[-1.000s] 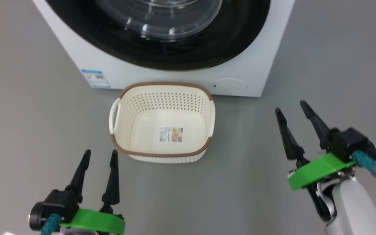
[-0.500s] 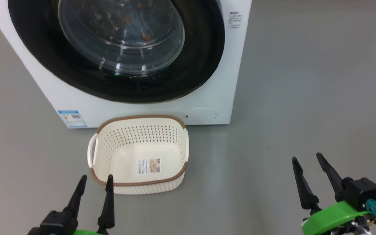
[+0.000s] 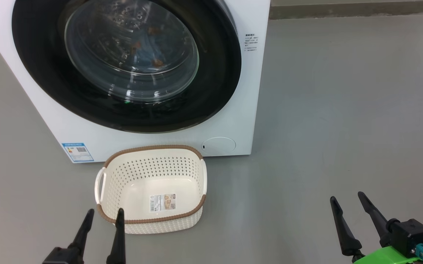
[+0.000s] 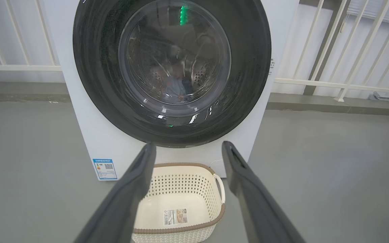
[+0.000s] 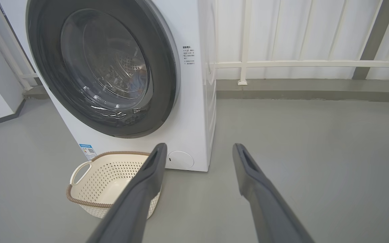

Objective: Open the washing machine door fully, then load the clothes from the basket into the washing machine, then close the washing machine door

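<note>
Your washing machine (image 3: 246, 110) is cut off at the top in the head view, and the washing machine door (image 3: 218, 73) lies flush against its front. The head camera has tilted up since a second ago, bringing in more glass. The wrist views add a white railing (image 5: 299, 63) behind. The basket (image 3: 152, 167) stands on the floor (image 3: 343, 110) just before the machine, label showing. The clothes (image 3: 145, 51) are a dim blue blur behind the glass. Your left hand (image 3: 105, 211) and right hand (image 3: 346, 196) hang released, grasping nothing.

Grey floor (image 3: 343, 110) before me, white washing machine (image 3: 248, 95) standing on it, cream basket (image 3: 152, 169) resting just beside its front.
</note>
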Robot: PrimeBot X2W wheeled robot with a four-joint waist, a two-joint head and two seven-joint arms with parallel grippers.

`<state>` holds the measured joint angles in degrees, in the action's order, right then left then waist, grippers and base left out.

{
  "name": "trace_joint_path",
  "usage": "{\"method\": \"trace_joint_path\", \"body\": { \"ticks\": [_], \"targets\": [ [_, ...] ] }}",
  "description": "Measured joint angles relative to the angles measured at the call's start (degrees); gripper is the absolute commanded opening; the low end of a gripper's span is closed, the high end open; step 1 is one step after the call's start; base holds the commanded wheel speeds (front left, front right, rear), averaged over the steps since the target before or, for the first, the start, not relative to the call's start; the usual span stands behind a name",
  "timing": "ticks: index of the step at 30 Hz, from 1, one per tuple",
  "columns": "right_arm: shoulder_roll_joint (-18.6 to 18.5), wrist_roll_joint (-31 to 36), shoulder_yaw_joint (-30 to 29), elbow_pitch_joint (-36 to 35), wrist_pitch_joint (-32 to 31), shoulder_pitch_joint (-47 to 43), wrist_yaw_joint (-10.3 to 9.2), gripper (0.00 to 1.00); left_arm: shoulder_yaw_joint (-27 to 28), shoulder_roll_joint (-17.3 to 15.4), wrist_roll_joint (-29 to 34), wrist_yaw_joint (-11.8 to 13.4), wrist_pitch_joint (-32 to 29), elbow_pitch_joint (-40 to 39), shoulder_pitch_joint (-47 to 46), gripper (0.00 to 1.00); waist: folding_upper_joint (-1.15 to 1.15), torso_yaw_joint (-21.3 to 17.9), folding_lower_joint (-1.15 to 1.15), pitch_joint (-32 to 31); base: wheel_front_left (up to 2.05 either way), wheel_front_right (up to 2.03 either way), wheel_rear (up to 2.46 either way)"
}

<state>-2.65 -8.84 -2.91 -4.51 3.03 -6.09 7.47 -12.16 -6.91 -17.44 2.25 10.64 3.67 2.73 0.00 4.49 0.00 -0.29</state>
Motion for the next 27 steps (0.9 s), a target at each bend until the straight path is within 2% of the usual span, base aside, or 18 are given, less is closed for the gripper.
{"method": "trace_joint_path", "body": {
  "ticks": [27],
  "targets": [
    [0.1, -0.9, 0.0, -0.4, -0.7, -0.2, 0.00, 1.00, -0.2, -0.6, -0.5, 1.6, 0.0, -0.6, 0.7, 1.00, 0.00, 1.0, 0.00, -0.5, 0.00, 0.00, 0.00]
  ]
}}
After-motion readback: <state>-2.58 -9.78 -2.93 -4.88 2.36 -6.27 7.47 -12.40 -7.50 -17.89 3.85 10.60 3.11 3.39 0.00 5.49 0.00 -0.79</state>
